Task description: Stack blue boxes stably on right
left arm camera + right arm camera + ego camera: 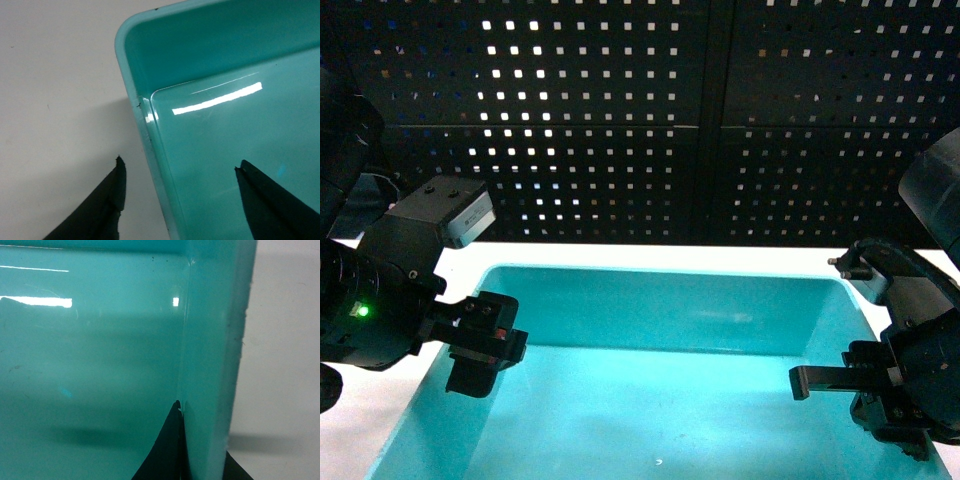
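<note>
One blue box [670, 320], a light turquoise tub with smooth walls, fills the lower half of the head view on the white table. My left gripper [480, 350] stands open astride the tub's left wall [150, 150]. One of its fingers [107, 205] is outside over the table, the other inside, and neither touches the wall. My right gripper [865, 390] is shut on the tub's right wall [215, 340]. Its inner finger [167, 450] lies flat against the inside face and the outer one shows just beyond the rim. No other blue box is in view.
The white table [55, 90] shows to the left of the tub and also to its right, table [285, 365]. A black perforated panel [650, 120] stands close behind the table's far edge.
</note>
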Robot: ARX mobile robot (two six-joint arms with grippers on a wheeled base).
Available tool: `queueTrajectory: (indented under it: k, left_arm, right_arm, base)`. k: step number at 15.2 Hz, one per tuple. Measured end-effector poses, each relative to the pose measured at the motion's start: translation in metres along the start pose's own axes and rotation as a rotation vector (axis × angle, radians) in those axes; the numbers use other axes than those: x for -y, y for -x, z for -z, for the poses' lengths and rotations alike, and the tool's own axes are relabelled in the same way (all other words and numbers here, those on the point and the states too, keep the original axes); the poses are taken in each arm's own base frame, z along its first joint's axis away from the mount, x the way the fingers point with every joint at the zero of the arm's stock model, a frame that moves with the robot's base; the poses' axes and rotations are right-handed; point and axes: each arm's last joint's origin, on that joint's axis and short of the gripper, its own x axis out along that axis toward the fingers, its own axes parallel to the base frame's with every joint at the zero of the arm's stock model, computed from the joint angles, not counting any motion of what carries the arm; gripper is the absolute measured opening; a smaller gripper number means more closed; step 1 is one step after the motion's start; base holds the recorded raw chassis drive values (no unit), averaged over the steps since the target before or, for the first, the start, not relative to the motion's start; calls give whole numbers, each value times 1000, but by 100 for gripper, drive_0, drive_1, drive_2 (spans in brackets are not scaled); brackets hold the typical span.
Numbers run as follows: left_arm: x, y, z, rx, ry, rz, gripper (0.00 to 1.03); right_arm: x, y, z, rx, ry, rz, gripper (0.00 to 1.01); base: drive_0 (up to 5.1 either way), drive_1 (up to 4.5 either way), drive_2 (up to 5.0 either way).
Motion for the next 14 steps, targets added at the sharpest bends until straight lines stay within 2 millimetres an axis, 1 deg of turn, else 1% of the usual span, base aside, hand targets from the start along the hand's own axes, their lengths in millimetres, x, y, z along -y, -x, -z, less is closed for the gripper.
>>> queueTrajectory:
  k: [6, 7, 8, 14]
  left_arm:
    - [-2, 0, 0, -3, 9, -17, 12]
    - [-3, 0, 0, 1, 45, -20, 5]
    - [-3, 0, -1, 8, 73, -21, 3]
    - [-3, 0, -2, 11, 93, -21, 3]
  right_arm:
    - [0, 0, 0, 0, 0, 0, 2]
    - [0, 0, 0, 0, 0, 0, 2]
    - [0, 0, 0, -2, -4, 0, 2]
    - [0, 0, 0, -2, -8, 0, 2]
  base:
    - [0, 0, 0]
    - [0, 0, 0]
    - [0, 0, 0]
    - [0, 0, 0]
